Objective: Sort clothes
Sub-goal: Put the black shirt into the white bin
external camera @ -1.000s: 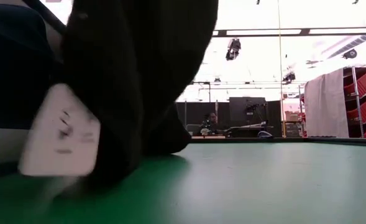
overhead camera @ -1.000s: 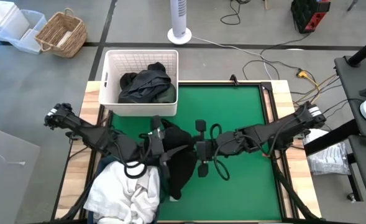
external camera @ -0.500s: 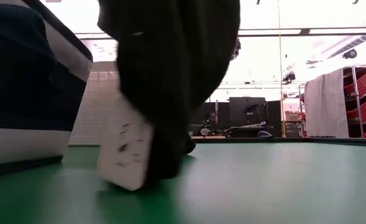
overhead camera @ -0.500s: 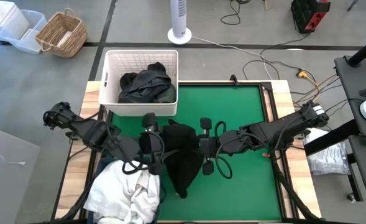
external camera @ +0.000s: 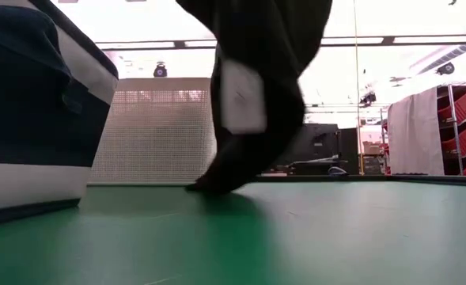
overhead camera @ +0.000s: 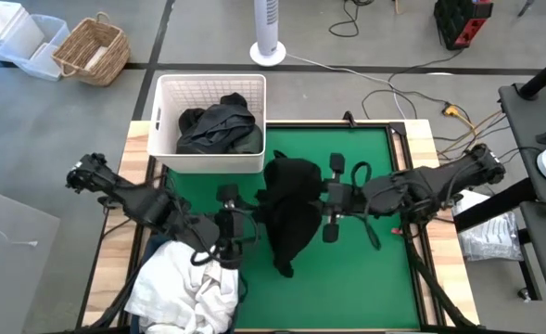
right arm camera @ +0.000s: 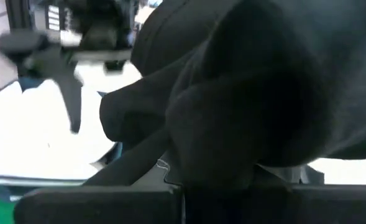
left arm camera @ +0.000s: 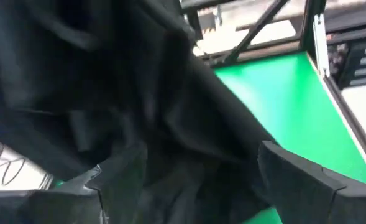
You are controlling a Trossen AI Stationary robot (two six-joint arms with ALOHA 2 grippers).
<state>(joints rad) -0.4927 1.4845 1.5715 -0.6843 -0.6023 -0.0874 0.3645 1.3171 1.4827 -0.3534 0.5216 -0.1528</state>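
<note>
A black garment (overhead camera: 289, 199) hangs over the middle of the green mat from my right gripper (overhead camera: 326, 198), which is shut on it. In the low view the garment (external camera: 256, 47) shows a white label (external camera: 243, 95). My left gripper (overhead camera: 234, 223) stands open just to the garment's left, by the navy bin; in its wrist view the fingers (left arm camera: 294, 177) are spread wide with the black cloth (left arm camera: 139, 93) ahead of them. White clothes (overhead camera: 184, 288) are heaped in the bin at the near left. Dark garments (overhead camera: 219, 125) lie in the white lattice basket (overhead camera: 212, 79). My right gripper pinches a bunched fold of the garment's upper part (right arm camera: 220, 143), several layers thick, between its two fingers. The fingers come level from the table's right. The garment hangs slack below them, and its lower end (external camera: 217, 186) touches the mat.
The white lattice basket (external camera: 153, 134) stands at the far left of the mat, the navy bin (external camera: 27, 119) at the near left. Bare green mat (overhead camera: 365, 278) lies to the right and near side. A fan base and cables are on the floor beyond the table.
My right gripper has gone toward the table's right and far edges with the black garment. The garment has swung away from the bin and my left gripper to the mat's middle, and only its lower end trails on the mat. My left gripper has drawn back slightly toward the near edge.
</note>
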